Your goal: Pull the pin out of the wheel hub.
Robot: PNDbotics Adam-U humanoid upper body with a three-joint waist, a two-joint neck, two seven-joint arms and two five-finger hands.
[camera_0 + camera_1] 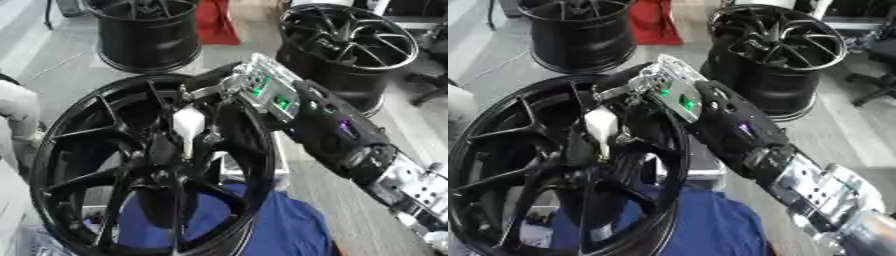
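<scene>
The right robot hand (pixel 214 107) reaches into the black spoked wheel hub (pixel 96 150), its fingers curled round a white tapered pin (pixel 188 127) pointing down toward the centre.

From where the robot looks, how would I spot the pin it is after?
Find the big black wheel standing nearest the camera, over a blue cloth. The robot's right hand reaches into its spokes from the right. The pin is the small white piece at that hand's fingers, the only pale thing among the black spokes.
</scene>
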